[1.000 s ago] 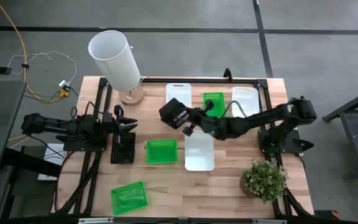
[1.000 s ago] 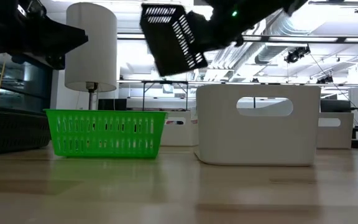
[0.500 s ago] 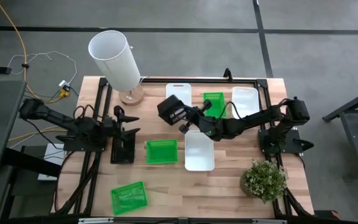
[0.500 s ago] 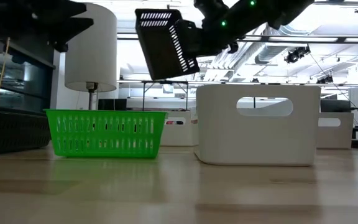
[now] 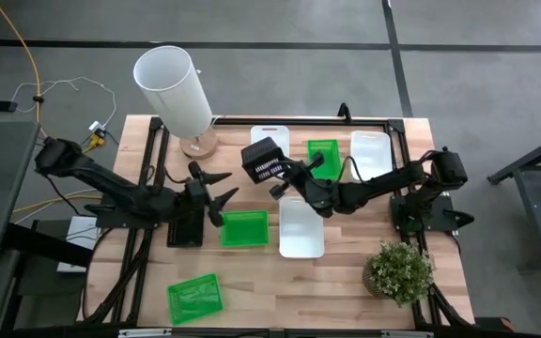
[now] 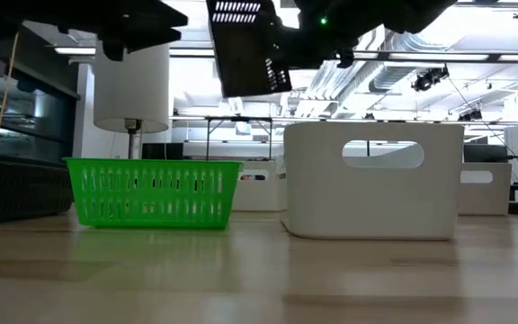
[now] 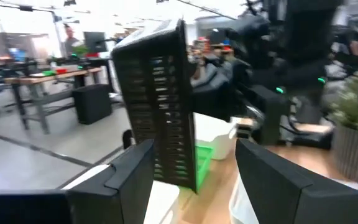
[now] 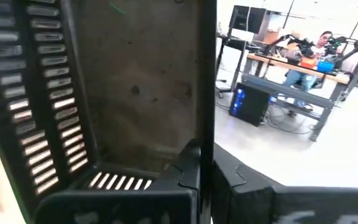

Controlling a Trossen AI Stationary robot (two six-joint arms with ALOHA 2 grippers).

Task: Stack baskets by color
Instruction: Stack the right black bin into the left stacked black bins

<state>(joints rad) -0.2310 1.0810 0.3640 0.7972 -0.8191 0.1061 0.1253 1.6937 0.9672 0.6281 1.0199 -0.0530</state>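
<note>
Right pincer (image 5: pixel 287 176) clenched on the rim of a black basket (image 5: pixel 264 160), holding it tilted in the air above the desk (image 5: pixel 346 291), over the far middle. Left pincer (image 5: pixel 216 194) released, fingers spread, holding nothing, just beside a green basket (image 5: pixel 244 228) and above another black basket (image 5: pixel 185 225) on the desk. White basket (image 5: pixel 301 228) sits right of the green one.

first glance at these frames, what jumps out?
A black mesh basket held tilted in the air above mid-table, pinched by the right end effector. The left end effector, fingers spread, reaches toward it above a green basket. A tall white cylinder stands out at the table's far left corner.
</note>
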